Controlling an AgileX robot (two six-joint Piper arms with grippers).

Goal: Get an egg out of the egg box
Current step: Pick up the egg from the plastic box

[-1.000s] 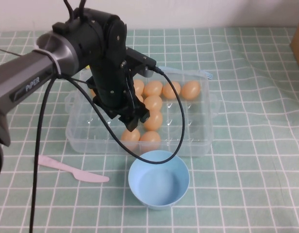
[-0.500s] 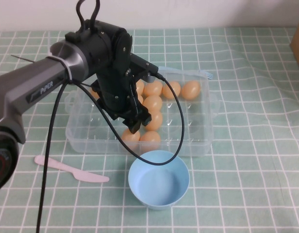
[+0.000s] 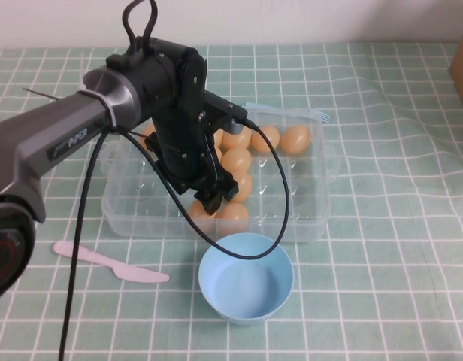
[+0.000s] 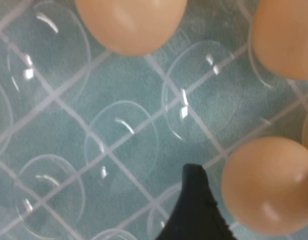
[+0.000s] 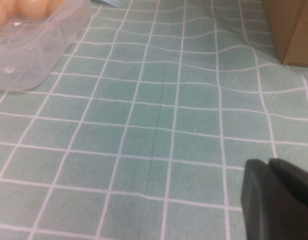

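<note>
The left gripper [image 3: 213, 197] reaches down into the egg box [image 3: 307, 218], one dark fingertip [image 4: 196, 210] just beside an egg [image 4: 266, 185]; its fingers are apart. The right gripper [image 5: 279, 197] hangs over the checked tablecloth [image 5: 144, 100], well away from the box.
</note>
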